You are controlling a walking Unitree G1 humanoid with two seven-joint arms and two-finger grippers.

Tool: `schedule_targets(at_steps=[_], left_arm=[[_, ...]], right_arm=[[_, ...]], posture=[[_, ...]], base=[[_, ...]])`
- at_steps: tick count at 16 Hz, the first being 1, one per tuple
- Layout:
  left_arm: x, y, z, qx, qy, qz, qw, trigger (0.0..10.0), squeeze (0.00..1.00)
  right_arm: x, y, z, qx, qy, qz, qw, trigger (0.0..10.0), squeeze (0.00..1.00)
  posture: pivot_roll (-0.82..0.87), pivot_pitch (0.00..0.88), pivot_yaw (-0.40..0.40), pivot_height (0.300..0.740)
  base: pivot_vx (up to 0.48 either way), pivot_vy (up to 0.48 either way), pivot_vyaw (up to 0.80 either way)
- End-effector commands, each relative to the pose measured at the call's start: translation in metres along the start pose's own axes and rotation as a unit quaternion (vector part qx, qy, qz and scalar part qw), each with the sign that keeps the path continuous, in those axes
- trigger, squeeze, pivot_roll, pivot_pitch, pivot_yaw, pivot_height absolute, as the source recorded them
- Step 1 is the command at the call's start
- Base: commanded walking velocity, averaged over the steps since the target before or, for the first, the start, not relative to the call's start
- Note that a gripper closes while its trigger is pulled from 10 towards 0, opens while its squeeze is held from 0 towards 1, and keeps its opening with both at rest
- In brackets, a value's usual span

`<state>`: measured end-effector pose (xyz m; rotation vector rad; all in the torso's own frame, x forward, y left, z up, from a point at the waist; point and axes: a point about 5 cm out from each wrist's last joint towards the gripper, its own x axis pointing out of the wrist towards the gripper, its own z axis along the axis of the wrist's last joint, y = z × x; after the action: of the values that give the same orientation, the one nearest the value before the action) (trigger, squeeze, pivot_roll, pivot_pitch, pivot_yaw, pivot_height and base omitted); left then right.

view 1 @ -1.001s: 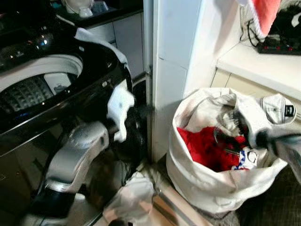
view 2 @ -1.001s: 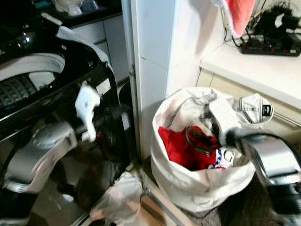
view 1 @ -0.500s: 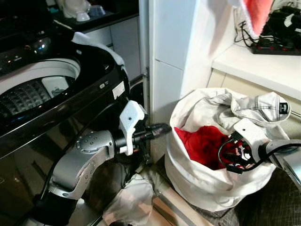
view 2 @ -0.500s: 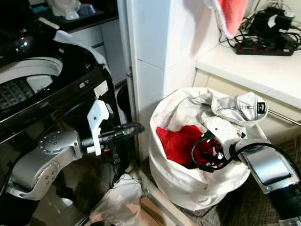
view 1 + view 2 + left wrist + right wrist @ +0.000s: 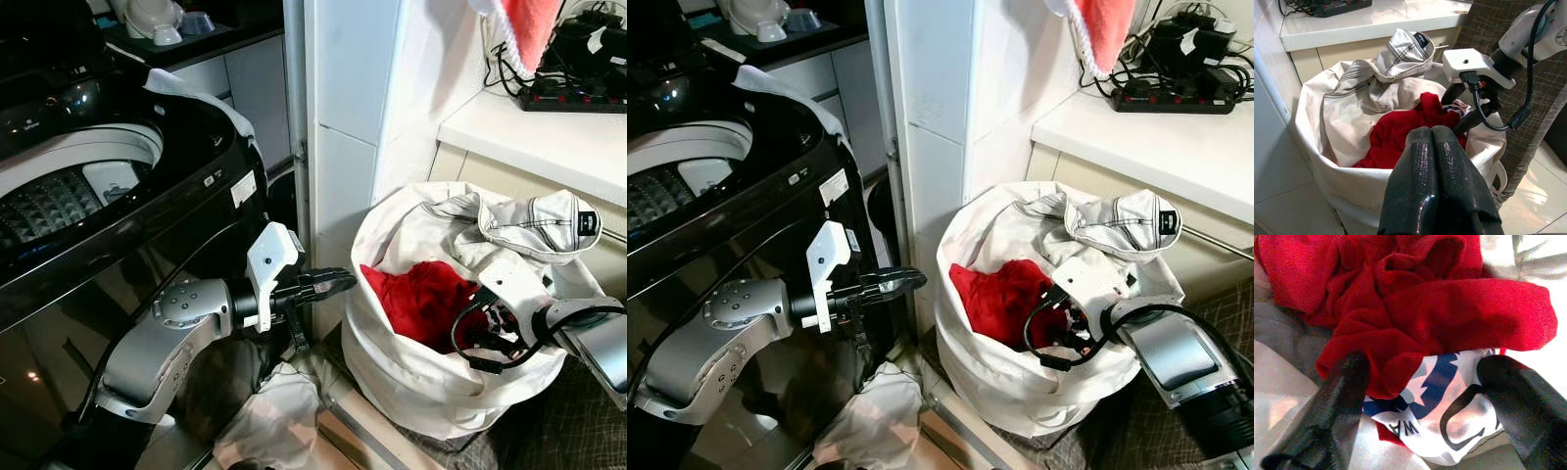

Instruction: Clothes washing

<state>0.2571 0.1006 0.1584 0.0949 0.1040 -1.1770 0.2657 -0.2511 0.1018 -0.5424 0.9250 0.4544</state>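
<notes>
Red garment [image 5: 1415,308] in laundry bag [image 5: 411,377], right gripper [image 5: 1430,396] spread astride it; left gripper [image 5: 328,284] closed, outside rim.

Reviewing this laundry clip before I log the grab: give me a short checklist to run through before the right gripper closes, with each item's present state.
1. Right gripper open: ok, fingers spread wide.
2. Cloth between its fingers: ok, the red garment and a white printed cloth lie between them.
3. Right gripper inside the laundry bag: ok, reaching in over the rim.
4. Left gripper out of the way: ok, shut and empty, short of the bag.
5. Washing machine ready to load: ok, top open, drum visible.
6. Only one garment will be taken: cannot tell, two cloths overlap at the fingers.
</notes>
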Motion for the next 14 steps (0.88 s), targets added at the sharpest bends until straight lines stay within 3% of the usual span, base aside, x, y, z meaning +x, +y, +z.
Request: schedule_targets(at_steps=[1,5,7,13,14], left_arm=[[-0.001,0.004,0.003,0.013,0.001,0.006,1.0,10.0,0.0],[-0.003,0.008,0.008,0.003,-0.027,0.026,0.999,10.0,0.0],[-0.002,0.016,0.01,0.01,-0.042,0.081,0.996,10.0,0.0],[0.001,0.013,0.018,0.003,-0.076,0.07,0.995,10.0,0.0],[0.001,0.015,0.019,-0.001,-0.08,0.077,0.994,10.0,0.0]], right_arm=[[0.0,0.002,0.004,-0.008,-0.008,0.007,1.0,0.0,0.0],[-0.004,-0.002,0.002,-0.025,-0.007,0.012,1.0,0.0,0.0],[-0.007,-0.003,-0.001,-0.018,-0.011,0.018,1.0,0.0,0.0],[-0.008,-0.005,0.0,-0.017,-0.021,0.024,0.999,0.0,0.0],[-0.009,-0.006,0.004,0.005,-0.043,0.034,0.998,0.0,0.0]], posture=[[-0.02,0.0,0.047,0.74],[-0.01,0.0,0.042,0.74],[-0.01,0.0,0.039,0.74],[0.0,0.0,0.027,0.74],[0.01,0.0,0.025,0.74]], base=[[0.0,0.0,0.0],[0.0,0.0,0.0],[0.0,0.0,0.0],[0.0,0.0,0.0],[0.0,0.0,0.0]])
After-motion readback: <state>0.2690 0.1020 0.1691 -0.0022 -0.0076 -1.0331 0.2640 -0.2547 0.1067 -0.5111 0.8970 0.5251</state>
